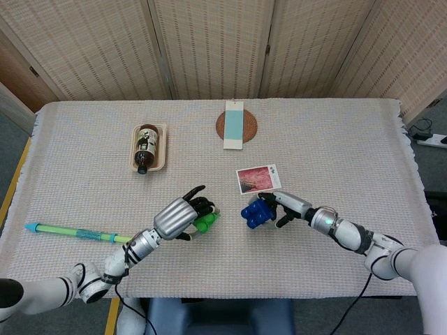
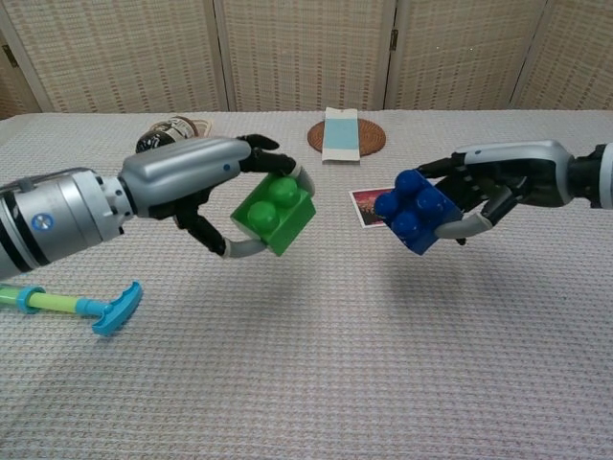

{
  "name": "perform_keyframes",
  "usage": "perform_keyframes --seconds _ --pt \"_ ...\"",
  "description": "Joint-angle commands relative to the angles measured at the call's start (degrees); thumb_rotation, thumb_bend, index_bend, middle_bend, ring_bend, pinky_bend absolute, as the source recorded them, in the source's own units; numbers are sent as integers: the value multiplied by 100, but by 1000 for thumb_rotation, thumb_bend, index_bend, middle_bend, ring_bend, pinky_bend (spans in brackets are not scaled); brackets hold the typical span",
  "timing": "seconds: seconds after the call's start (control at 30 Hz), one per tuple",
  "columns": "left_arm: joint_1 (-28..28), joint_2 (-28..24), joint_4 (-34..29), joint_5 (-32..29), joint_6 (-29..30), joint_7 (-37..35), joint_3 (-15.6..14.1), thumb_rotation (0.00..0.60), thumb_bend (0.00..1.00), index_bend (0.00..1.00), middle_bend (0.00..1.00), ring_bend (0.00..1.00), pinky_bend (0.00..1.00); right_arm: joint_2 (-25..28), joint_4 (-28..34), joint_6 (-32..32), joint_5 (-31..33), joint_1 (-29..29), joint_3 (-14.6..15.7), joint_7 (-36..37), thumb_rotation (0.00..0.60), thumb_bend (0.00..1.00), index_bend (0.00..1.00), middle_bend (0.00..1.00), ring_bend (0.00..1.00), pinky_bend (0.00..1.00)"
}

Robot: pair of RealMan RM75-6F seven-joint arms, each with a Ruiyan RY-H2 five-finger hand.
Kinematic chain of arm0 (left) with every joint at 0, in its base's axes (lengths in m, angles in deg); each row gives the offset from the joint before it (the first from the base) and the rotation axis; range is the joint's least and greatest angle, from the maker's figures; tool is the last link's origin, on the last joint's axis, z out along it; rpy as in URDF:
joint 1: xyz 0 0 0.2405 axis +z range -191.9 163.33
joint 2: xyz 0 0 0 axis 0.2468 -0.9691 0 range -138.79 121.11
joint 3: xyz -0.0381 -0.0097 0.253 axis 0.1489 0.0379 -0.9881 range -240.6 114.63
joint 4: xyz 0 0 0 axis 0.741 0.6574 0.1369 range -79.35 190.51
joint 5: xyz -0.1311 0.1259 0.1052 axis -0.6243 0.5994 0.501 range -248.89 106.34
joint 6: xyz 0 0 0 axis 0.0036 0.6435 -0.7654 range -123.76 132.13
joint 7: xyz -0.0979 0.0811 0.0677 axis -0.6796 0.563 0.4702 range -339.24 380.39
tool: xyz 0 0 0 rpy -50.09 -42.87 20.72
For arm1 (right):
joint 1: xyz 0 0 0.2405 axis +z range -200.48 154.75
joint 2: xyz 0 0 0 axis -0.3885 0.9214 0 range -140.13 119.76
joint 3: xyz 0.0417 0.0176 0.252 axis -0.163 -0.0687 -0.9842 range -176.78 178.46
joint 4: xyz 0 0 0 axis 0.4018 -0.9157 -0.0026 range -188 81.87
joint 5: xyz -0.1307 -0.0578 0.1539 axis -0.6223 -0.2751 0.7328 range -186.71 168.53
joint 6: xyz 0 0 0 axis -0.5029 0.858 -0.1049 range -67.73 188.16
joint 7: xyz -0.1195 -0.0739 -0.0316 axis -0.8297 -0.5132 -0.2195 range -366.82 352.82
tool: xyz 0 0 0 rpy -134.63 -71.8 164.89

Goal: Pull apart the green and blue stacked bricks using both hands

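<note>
Here the two bricks are apart, each held above the table [image 1: 335, 132] in its own robot hand. The left robot hand [image 2: 206, 187] grips the green brick [image 2: 273, 215] between thumb and curled fingers, studs tilted up toward the camera in the chest view. The right robot hand [image 2: 493, 187] holds the blue brick [image 2: 414, 211] the same way, its fingers wrapped around the brick's far side. There is a clear gap between the bricks, and neither touches the table.

Taking the photo card [image 1: 259, 179] as the landmark: the blue brick hangs just in front of it, the green brick further to its left. Beyond the card lies a pale blue card [image 1: 235, 124] on a round brown coaster [image 1: 249, 126]. A dark bottle [image 1: 146, 147] in a shallow tray [image 1: 162, 145] lies far left of the photo card, and a green-and-blue syringe toy [image 1: 70, 232] lies near the table's left front edge.
</note>
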Motion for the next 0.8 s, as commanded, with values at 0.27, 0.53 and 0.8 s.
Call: perform_keyframes --seconds 0.27,0.53,0.8 --pt "626 517 1326 -478 -355 -592 -292 600 393 721 791 255 0 1152 1393 -900 969 -410 -192 -2854 600 408 750 666 594 526" --pt "632 456 1478 -514 -350 -754 -110 600 393 721 792 257 0 1255 1570 -1348 1420 -613 -337 -3786 600 407 750 666 595 526" --pt "653 293 1298 -563 -455 -680 -33 600 393 721 792 259 0 1092 1368 -1526 1466 -771 -536 -4163 600 407 750 666 596 525"
